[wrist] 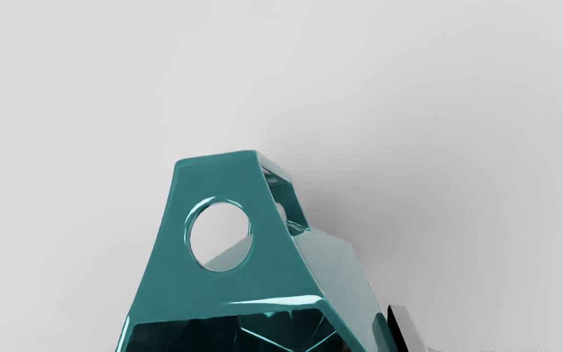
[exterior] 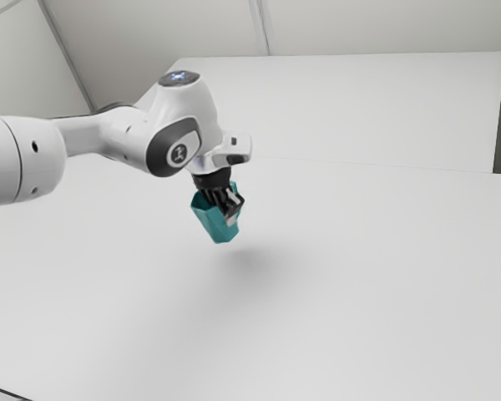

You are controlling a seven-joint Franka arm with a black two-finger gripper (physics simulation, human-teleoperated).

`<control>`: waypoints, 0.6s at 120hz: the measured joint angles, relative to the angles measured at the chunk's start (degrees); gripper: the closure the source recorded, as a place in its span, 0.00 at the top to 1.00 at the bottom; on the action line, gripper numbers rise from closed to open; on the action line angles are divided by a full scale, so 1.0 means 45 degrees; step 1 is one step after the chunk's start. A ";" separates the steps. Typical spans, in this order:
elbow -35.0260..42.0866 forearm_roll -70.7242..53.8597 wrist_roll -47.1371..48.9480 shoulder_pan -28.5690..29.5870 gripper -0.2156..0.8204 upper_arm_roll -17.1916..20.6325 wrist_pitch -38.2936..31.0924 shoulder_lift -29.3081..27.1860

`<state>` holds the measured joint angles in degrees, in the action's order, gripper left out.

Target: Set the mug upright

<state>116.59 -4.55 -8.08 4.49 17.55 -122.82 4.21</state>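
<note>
Black two-finger gripper [exterior: 226, 208]'s clamped on the glossy teal faceted mug [exterior: 216, 226], tilted, mouth up-ish, just hanging above the plain white table [exterior: 359, 292].

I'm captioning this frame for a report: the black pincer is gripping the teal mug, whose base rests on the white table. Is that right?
Not quite: the base isn't resting on the table. The exterior view shows the teal mug held above the white table, its soft shadow set apart from it. The black pincer is indeed gripping it.
</note>
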 joint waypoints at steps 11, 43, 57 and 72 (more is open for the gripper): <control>0.0628 -0.0147 0.0797 0.0101 0.04 0.0023 -0.0150 -0.0343; 0.1687 -0.0535 0.2636 0.0457 0.04 0.0049 -0.0875 -0.0465; 0.1962 -0.0622 0.3227 0.0718 0.04 0.0046 -0.1491 -0.0285; 0.2197 -0.0666 0.3757 0.0904 0.04 0.0043 -0.1942 -0.0101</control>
<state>126.47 -7.55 8.83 8.56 17.75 -131.56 3.75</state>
